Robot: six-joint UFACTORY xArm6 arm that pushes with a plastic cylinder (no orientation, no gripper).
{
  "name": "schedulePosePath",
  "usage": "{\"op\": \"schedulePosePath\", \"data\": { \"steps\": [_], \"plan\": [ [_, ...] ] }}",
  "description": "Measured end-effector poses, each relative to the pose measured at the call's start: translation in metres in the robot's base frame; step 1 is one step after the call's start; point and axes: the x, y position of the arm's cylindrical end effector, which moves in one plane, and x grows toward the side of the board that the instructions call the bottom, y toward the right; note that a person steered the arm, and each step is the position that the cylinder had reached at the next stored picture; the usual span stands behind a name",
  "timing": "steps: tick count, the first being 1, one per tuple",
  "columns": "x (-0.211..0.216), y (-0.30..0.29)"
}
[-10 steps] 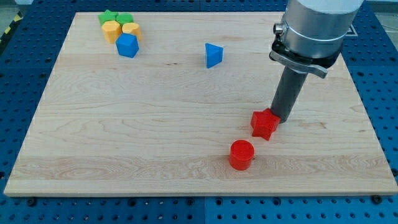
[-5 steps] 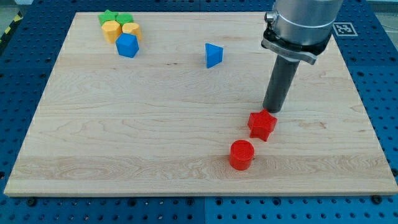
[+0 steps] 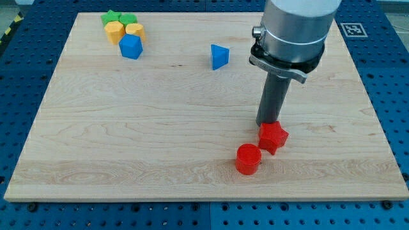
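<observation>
My tip (image 3: 266, 123) rests on the board against the upper left side of the red star block (image 3: 273, 137). Just below and to the left of that star lies the red cylinder (image 3: 248, 158), very close to it or touching. A blue triangular block (image 3: 219, 56) lies alone toward the view's top, above and left of the rod. At the top left corner a cluster holds a green star (image 3: 112, 16), a second green block (image 3: 128, 19), two yellow blocks (image 3: 115, 30) (image 3: 135, 30) and a blue block (image 3: 130, 46).
The wooden board (image 3: 128, 140) lies on a blue perforated table (image 3: 13, 83). The arm's grey body (image 3: 291, 29) hangs over the board's upper right part.
The rod has slid left across the star's top side. The red star has shifted down and slightly right, ending closer to the red cylinder. The other blocks have stayed put.
</observation>
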Motion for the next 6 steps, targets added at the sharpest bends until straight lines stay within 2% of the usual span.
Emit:
{"op": "schedulePosePath", "data": {
  "steps": [2, 3, 5, 6],
  "plan": [
    [0.004, 0.000],
    [-0.011, 0.015],
    [0.017, 0.048],
    [0.017, 0.048]
  ]
}}
